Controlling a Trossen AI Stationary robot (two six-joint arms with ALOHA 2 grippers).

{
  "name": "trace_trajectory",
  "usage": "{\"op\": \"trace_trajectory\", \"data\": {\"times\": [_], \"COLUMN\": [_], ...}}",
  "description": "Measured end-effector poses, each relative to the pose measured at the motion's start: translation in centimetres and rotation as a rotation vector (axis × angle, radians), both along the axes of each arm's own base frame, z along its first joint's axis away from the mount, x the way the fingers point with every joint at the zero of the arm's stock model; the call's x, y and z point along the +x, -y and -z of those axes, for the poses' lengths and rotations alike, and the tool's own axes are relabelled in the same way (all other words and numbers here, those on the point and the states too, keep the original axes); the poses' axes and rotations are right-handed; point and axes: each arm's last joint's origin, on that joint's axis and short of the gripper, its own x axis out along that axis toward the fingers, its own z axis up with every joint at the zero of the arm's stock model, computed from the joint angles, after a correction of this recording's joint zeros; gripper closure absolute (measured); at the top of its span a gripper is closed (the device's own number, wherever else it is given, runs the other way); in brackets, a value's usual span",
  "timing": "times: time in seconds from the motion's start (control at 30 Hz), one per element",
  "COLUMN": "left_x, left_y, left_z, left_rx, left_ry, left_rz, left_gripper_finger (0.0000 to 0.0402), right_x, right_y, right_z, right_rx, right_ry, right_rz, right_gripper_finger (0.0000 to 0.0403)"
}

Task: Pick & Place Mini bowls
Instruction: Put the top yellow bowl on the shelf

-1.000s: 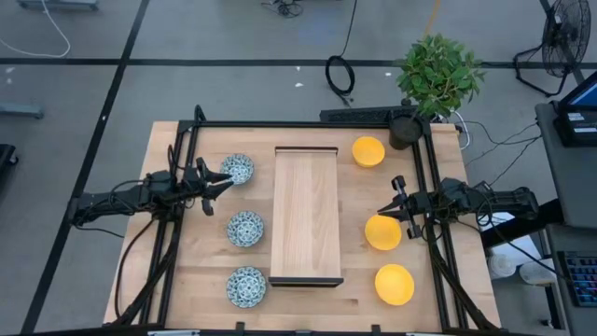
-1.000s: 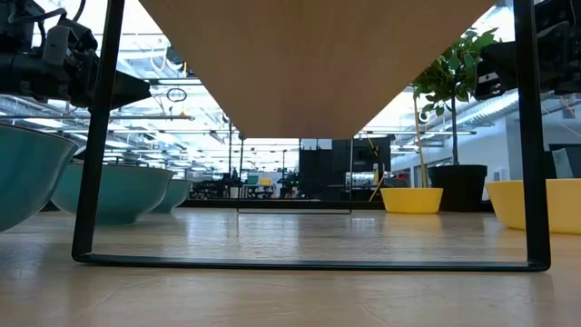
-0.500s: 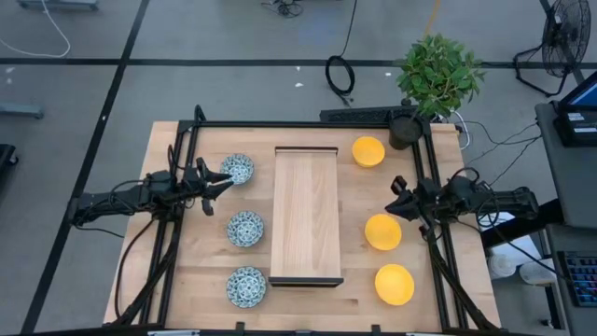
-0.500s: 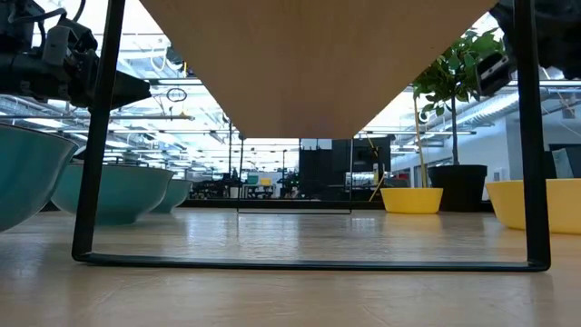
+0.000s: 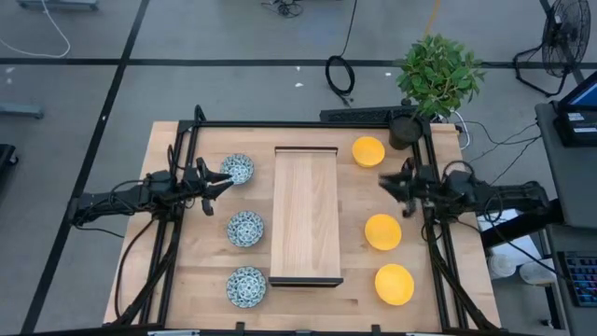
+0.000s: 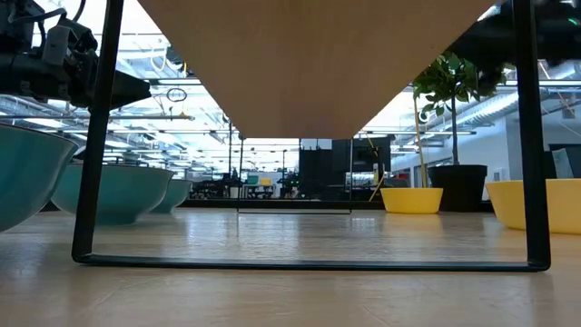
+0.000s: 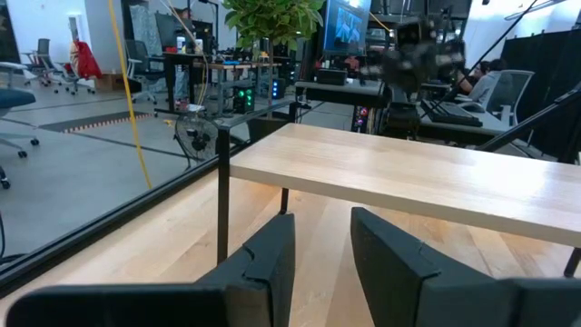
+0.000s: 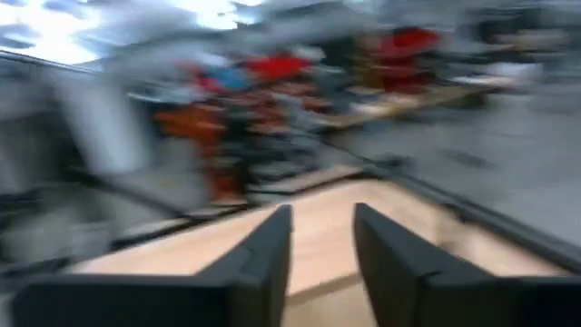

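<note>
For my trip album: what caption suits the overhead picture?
Two robot arms flank a wooden tray, three patterned mini bowls left, three yellow mini bowls right.

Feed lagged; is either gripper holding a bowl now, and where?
Neither. The left gripper and right gripper both show empty gaps between their fingers.

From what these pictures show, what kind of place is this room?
Probably a robotics lab in an open office: a light wooden table fenced by a black metal frame, a grey floor marked with black tape, and desks with computer screens behind.
</note>
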Motion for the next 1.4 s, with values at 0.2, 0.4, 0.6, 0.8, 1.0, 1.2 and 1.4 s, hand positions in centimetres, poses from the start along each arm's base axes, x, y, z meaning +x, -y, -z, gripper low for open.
{"op": "trace_trajectory", "data": {"times": [0.2, 0.4, 0.6, 0.8, 1.0, 1.2, 1.4], "left_x": [0.0, 0.0, 0.0, 0.0, 0.0, 0.0, 0.0], "left_y": [0.0, 0.0, 0.0, 0.0, 0.0, 0.0, 0.0], "left_z": [0.0, 0.0, 0.0, 0.0, 0.0, 0.0, 0.0], "left_rx": [0.000, 0.000, 0.000, 0.000, 0.000, 0.000, 0.000], "left_ry": [0.000, 0.000, 0.000, 0.000, 0.000, -0.001, 0.000], "left_rz": [0.000, 0.000, 0.000, 0.000, 0.000, 0.000, 0.000], "left_gripper_finger": [0.0289, 0.0289, 0.0289, 0.0289, 0.0289, 0.0289, 0.0289], "right_x": [3.8, 8.7, 10.4, 10.2, 10.2, 10.2, 9.5], "right_y": [2.2, 5.9, 10.7, 13.8, 14.5, 14.5, 13.9], "right_z": [-3.7, -2.4, 2.3, 5.0, 5.9, 6.6, 7.8], "right_rx": [-0.028, 0.148, 0.294, 0.331, 0.304, 0.295, 0.304], "right_ry": [-0.419, -0.850, -1.092, -1.194, -1.248, -1.281, -1.322], "right_rz": [0.393, 0.308, 0.281, 0.339, 0.315, 0.293, 0.241], "right_gripper_finger": [0.0184, 0.0166, 0.0165, 0.0165, 0.0166, 0.0192, 0.0233]}}
